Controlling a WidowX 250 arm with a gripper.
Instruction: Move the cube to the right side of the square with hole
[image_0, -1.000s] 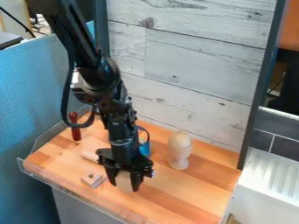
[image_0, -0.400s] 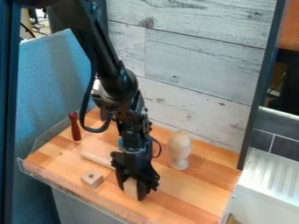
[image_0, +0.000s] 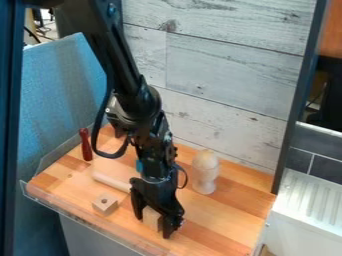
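Well left of the jaws is a slim dark-red piece (image_0: 86, 145); nearer, a pale wooden square with a hole (image_0: 105, 205), then a pale wooden rod (image_0: 111, 181). The black two-finger gripper (image_0: 153, 223) is open around the pale wooden cube (image_0: 151, 218). Rightward stands a pale wooden round-topped cup (image_0: 205, 174).

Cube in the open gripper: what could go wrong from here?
Cube is partly hidden between the fingers of the gripper, so a touching finger could go unnoticed and tip it on retreat.

The rounded rod lies right beside the gripper; a sideways retreat toward it might roll it into the holed block.
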